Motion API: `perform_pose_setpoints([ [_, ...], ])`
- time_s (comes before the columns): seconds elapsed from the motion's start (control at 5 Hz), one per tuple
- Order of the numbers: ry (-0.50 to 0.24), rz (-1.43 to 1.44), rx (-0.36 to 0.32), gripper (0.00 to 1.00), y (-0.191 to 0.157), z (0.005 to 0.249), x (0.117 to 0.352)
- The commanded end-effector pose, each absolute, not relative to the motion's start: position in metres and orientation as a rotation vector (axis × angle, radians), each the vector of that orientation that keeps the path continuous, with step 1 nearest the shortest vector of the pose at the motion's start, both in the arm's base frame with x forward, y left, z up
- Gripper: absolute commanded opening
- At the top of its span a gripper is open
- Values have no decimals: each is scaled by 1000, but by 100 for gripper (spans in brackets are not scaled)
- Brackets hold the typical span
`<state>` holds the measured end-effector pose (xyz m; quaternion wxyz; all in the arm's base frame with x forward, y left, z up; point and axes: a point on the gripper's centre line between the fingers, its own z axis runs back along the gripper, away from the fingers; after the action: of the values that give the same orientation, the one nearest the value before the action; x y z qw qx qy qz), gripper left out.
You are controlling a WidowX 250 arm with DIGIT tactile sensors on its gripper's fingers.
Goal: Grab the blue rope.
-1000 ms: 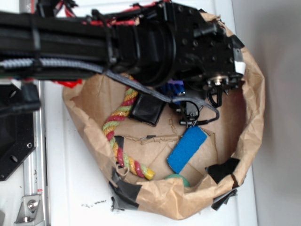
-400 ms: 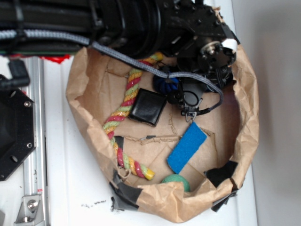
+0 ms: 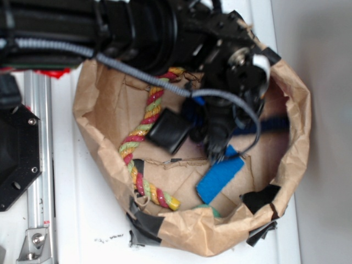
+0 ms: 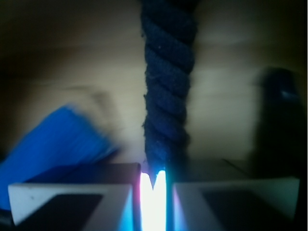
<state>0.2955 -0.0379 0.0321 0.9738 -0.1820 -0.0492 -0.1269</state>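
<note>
Blue rope (image 4: 166,91) pinched in gripper (image 4: 153,185), wrist view only; exterior shows arm hiding grasp.

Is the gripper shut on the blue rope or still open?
Shut on it: in the wrist view the gripper fingers nearly meet, pinching the blue rope end between them.

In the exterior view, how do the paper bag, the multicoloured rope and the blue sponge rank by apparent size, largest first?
1. Paper bag
2. Multicoloured rope
3. Blue sponge, partly hidden by the arm, yet clearly smallest.
</note>
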Motion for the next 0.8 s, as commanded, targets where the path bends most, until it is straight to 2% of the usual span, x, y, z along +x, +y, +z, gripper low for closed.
perform_pose_setpoints([
  [0.0,-184,-411,-380,0,-86,79,281],
  [0.2,-210,-336,-325,0,-64,94,279],
  [0.4,-232,-271,-217,88,-35,108,282],
  [0.6,-325,-198,-175,100,-20,113,284],
])
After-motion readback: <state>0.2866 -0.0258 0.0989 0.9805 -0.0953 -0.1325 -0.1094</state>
